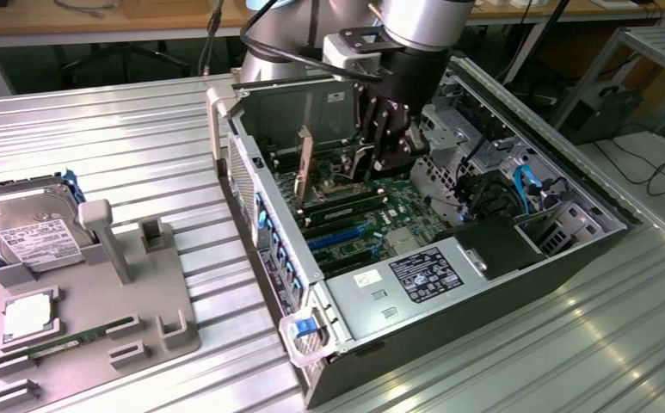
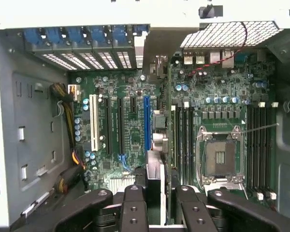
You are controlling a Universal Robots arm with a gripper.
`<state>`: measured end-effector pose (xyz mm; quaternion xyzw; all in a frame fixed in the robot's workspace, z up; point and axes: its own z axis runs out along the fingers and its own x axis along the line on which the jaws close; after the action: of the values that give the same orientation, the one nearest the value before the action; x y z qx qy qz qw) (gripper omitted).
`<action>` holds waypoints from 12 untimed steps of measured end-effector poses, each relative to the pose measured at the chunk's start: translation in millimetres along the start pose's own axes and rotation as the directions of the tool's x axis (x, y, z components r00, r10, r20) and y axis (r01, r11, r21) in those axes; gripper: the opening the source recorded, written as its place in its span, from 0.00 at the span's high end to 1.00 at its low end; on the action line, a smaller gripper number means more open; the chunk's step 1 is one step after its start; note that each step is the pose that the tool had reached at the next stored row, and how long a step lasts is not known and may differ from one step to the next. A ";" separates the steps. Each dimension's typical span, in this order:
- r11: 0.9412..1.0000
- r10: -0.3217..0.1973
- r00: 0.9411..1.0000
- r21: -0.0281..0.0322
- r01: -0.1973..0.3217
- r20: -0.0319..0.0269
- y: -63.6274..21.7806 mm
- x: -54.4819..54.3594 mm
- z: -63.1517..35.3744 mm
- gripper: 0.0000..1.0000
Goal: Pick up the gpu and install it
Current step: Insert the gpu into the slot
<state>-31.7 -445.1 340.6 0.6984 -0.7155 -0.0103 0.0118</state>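
**Exterior view: card held on edge over the open motherboard**

Exterior view has the gripper (image 1: 380, 142) reaching down into the open computer case (image 1: 309, 344) at upper centre of the frame, its fingers clenched on the gpu (image 1: 304, 163). The card stands upright on its long edge, its tan bracket end turned toward the frame's left, just above the motherboard (image 1: 396, 215). That edge-down attitude suits a slot connector, which takes a card only from straight above.

In the wrist view the gripper (image 2: 154, 193) shows at bottom centre, with the gpu (image 2: 153, 166) seen edge-on as a thin pale strip between the fingers (image 2: 133, 203). It lines up beside the blue expansion slot (image 2: 146, 121); whether it is seated I cannot tell.

At the exterior frame's left, a grey parts holder (image 1: 137, 292) carries a hard drive (image 1: 28, 228).
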 end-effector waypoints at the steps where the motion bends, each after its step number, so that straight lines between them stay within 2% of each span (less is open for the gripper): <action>1: 1.000 0.000 1.000 0.000 0.000 0.000 3.2 0.1 3.5 0.72; 9: 1.000 0.000 1.000 0.000 0.000 0.000 3.1 0.8 18.3 0.72; 12: 1.000 0.000 1.000 0.000 0.000 0.000 3.4 1.9 29.4 0.72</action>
<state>-36.1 -447.0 311.3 0.6984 -0.7155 -0.0104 0.0117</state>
